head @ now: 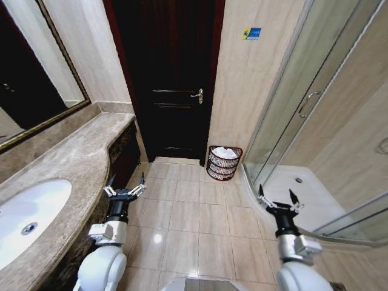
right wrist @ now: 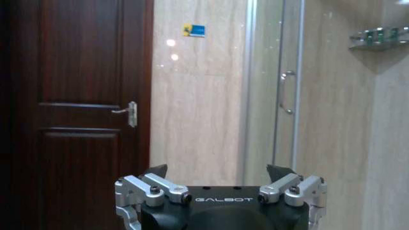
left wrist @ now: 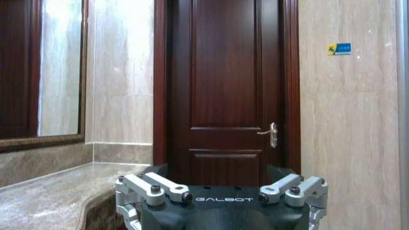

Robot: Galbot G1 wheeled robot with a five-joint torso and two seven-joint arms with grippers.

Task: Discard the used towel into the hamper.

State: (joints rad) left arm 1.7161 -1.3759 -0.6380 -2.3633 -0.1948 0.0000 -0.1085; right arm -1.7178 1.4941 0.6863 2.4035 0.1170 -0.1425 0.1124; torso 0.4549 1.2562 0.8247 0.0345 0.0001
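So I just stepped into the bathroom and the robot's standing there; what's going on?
Nothing is being handled right now. The left gripper and right gripper are both held out in front of the robot, open and empty, above the tiled floor. The hamper stands by the wall beside the dark door, with a white towel already lying in it.

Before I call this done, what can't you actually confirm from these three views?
- Hamper, head view: white cloth lies in it, too small to confirm it is the towel; its depth is hidden by the weave.
- Left gripper and right gripper: open and empty.
- Both wrist views: floor and hamper are cut off below the lower edge.
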